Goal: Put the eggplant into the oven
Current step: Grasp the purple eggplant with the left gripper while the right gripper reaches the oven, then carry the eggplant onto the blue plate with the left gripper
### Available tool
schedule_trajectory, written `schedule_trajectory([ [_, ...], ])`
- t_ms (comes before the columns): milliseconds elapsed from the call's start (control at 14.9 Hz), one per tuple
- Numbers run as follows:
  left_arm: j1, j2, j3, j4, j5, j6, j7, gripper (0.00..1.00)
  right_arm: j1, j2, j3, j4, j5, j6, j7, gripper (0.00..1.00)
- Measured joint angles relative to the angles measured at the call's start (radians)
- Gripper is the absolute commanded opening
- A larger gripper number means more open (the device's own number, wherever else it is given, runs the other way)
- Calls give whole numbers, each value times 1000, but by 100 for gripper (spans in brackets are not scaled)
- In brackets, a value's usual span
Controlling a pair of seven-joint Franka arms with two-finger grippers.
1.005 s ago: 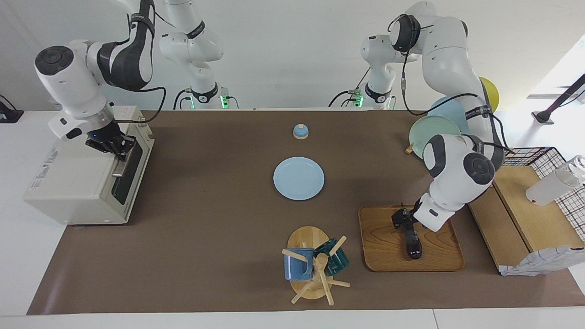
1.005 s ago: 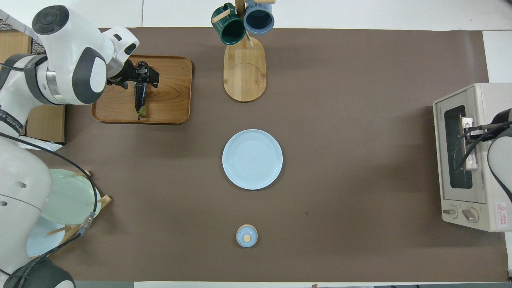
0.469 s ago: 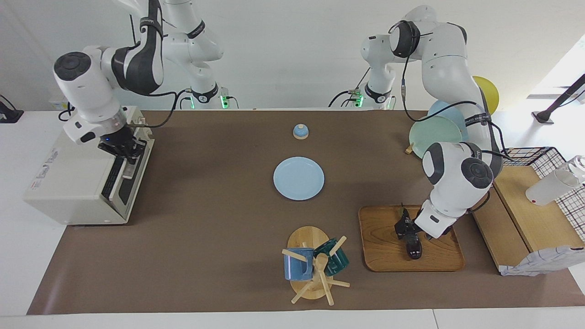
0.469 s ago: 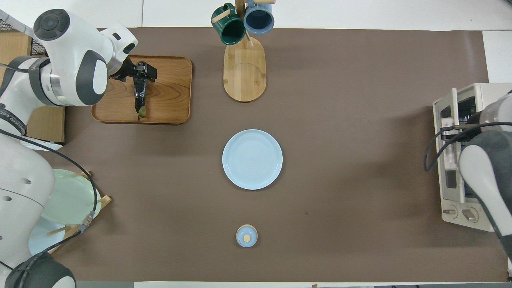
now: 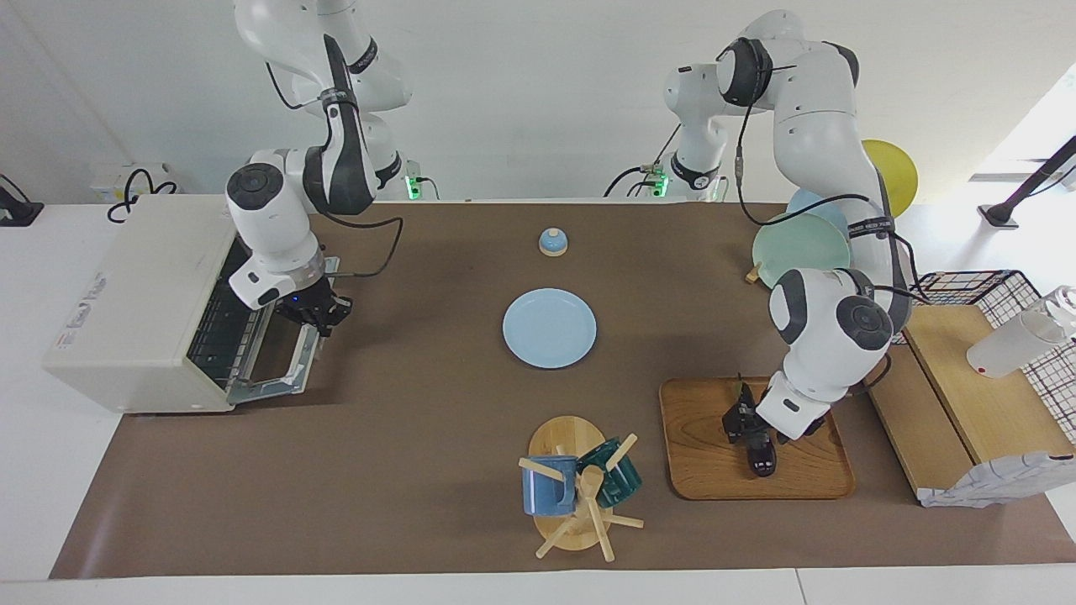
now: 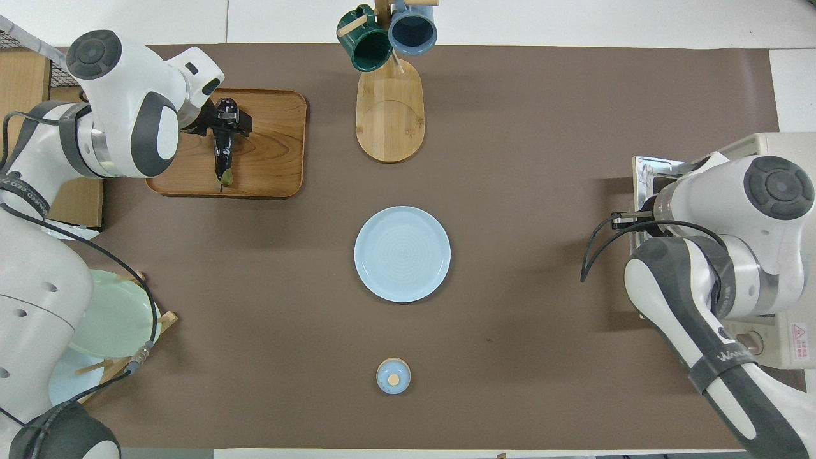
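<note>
On the worktop (image 5: pixel 403 470) — status by item:

Oven (image 5: pixel 143 307): stands at the right arm's end of the worktop. Its drop-down door (image 5: pixel 282 370) is partly lowered, still on its way down, and the wire rack (image 5: pixel 220 323) shows inside the opening.

Right gripper (image 5: pixel 318 318): sits at the outer edge of the partly lowered door, where the handle runs. The fingers are shut together at the door handle. In the overhead view the arm covers most of the door.

Eggplant (image 5: pixel 761 449): lies on the wooden tray (image 5: pixel 698 437) toward the left arm's end of the worktop, its length running toward and away from the robots, the green stem end (image 6: pixel 223 182) nearer to them.

Left gripper (image 5: pixel 740 420): is low over the tray, at the eggplant. In the overhead view the fingers (image 6: pixel 244 121) straddle the dark body near its rounded end. Whether they are clamped on it or only flank it cannot be told.

Light blue plate (image 5: pixel 549 328): at the middle of the worktop, well apart from both grippers.

Small blue lidded pot (image 5: pixel 552 242): nearer to the robots than the plate.

Mug stand (image 5: pixel 572 487): a wooden base with pegs, farther from the robots than the plate, just beside the tray — a blue mug (image 5: pixel 540 491) and a dark green mug (image 5: pixel 618 479) hang on it.

Plate rack (image 5: pixel 799 244): holds upright plates near the left arm's base.
</note>
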Motion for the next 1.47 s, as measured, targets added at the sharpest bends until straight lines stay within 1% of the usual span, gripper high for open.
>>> schedule_trajectory([
  [67, 0, -1, 0, -5, 0, 4, 1, 11, 3, 11, 0, -1, 0, 8, 0, 0],
  [134, 0, -1, 0, -9, 0, 5, 2, 0, 4, 18, 0, -1, 0, 12, 0, 0],
  [335, 9, -4, 2, -8, 0, -15, 4, 0, 6, 30, 0, -12, 2, 33, 0, 0],
  [536, 12, -21, -1, 66, -43, -155, -1, 0, 6, 38, 0, -26, 13, 56, 4, 0],
  [603, 11, -43, -4, 90, -69, -187, -19, 0, 7, 39, -1, -33, 26, 55, 7, 0],
  [670, 7, -81, -8, 96, -84, -220, -56, 0, 11, 38, -4, -41, 44, 51, 7, 0],
  [804, -18, -178, -20, 81, -96, -302, -143, 0, 38, 38, -8, -47, 80, 49, 8, 0],
  [938, -92, -262, -27, 47, -99, -358, -268, 0, 77, 35, -8, -32, 94, 29, 25, 0],
  [1005, -144, -289, -28, 29, -100, -367, -329, 0, 88, 32, -8, -14, 94, -1, 34, 0],
  [1072, -200, -306, -29, 8, -100, -365, -388, 0, 92, 27, -8, 12, 94, -42, 35, 26],
  [1139, -257, -317, -29, -20, -100, -351, -440, 0, 91, 20, -10, 39, 94, -75, 35, 38],
  [1206, -305, -325, -30, -59, -100, -310, -475, 0, 89, 12, -13, 63, 94, -98, 35, 58],
  [1273, -348, -332, -30, -111, -100, -247, -502, 0, 87, 1, -18, 85, 94, -120, 35, 92],
  [1340, -383, -338, -29, -169, -100, -177, -521, 0, 84, -10, -24, 98, 94, -141, 35, 100],
  [1474, -443, -337, -28, -274, -100, -53, -550, 0, 61, -34, -31, 107, 94, -196, 35, 100],
])
